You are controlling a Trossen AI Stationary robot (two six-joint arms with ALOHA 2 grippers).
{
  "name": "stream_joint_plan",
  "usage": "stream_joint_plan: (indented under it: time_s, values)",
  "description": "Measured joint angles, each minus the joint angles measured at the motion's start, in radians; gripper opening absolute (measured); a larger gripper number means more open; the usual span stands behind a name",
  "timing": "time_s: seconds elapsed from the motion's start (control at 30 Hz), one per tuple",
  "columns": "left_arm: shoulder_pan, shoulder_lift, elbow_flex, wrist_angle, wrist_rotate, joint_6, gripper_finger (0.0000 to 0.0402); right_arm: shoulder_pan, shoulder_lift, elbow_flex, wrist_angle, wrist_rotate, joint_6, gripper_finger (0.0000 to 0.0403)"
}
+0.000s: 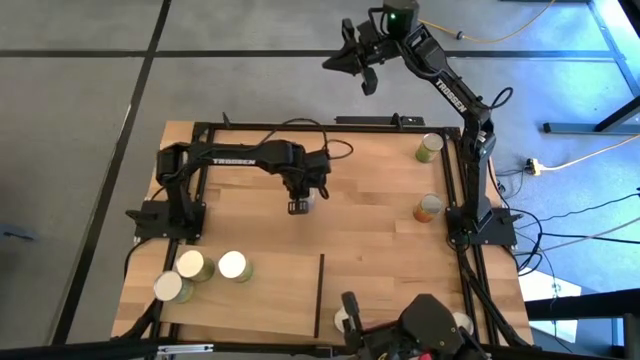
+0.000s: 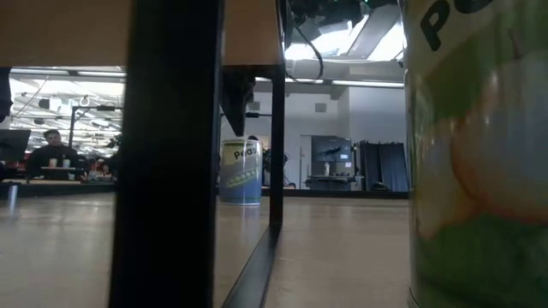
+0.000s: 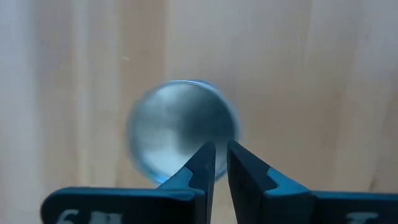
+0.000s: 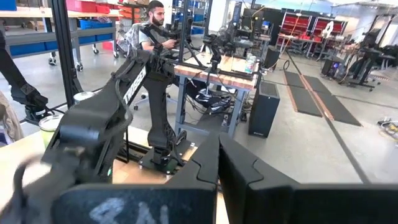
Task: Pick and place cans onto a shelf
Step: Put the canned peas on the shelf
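1. Step in hand, as I judge it: the pick of a next can. In the high view the left gripper (image 1: pixel 299 207) hangs over one can (image 1: pixel 310 199) in the middle of the frame, on the striped tabletop (image 1: pixel 380 190), well apart from the shelf (image 1: pixel 270 300) in the lower part of the frame.
2. Left jaws are almost together, with only a thin slit and nothing between them. The can's round top lies just beyond the tips, not inside the slit.
3. Three cans (image 1: pixel 232 265) already stand on the shelf at lower left. Two more, a green one (image 1: pixel 430 148) and an orange one (image 1: pixel 428 208), wait at the right edge of the table.
4. Next move, in my judgement: the left gripper swings away to the left, leaving the can, and the right gripper comes in over it. With such a narrow slit the left jaws would only strike the top.
5. Right gripper (image 1: pixel 358 62) waits at the top of the frame, beyond the table, with its jaws together and holding nothing.
6. Left wrist view alone shows the slit and how the can sits against the fingertips (image 3: pixel 204 163). The high view hides most of this can under the gripper, but only it shows the shelf and the other cans all together.
7. Low view alone shows the can's side (image 2: pixel 241 172), upright on the table.
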Motion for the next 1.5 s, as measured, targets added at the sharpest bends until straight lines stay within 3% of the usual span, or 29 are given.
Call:
stream_joint_plan:
  time_s: [0.13,0.23,0.33,0.47,0.57,0.77,1.0,1.3,1.5]
  values:
    - [0.004,-0.075,0.022,-0.009,-0.075,-0.009,0.0036,-0.005,-0.005,0.0,-0.076,0.008,-0.036,0.001]
    - [0.019,-0.154,0.055,-0.011,-0.094,-0.018,0.0035,-0.006,-0.023,0.0,-0.243,0.101,-0.167,0.001]
    - [0.041,-0.242,0.081,-0.029,-0.095,-0.024,0.0034,-0.005,-0.042,0.0,-0.446,0.285,-0.302,0.001]
    - [0.069,-0.374,0.081,-0.044,-0.097,-0.044,0.0036,0.027,-0.051,0.0,-0.687,0.57,-0.295,0.001]
    - [0.085,-0.471,0.081,-0.064,-0.123,-0.088,0.0035,0.065,-0.051,-0.001,-0.798,0.694,-0.291,0.001]
    - [0.09,-0.634,0.081,-0.078,-0.196,-0.125,0.0034,0.149,-0.051,-0.001,-0.807,0.703,-0.279,0.0018]
    - [0.09,-0.767,0.082,-0.148,-0.226,-0.124,0.0034,0.281,-0.038,-0.008,-0.777,0.753,-0.203,0.0071]
    - [0.09,-0.903,0.082,-0.263,-0.227,-0.124,0.0034,0.426,0.027,-0.008,-0.628,0.796,0.206,0.0089]
    - [0.09,-0.954,0.082,-0.279,-0.222,-0.103,0.0034,0.46,0.133,-0.01,-0.632,0.893,0.235,0.009]
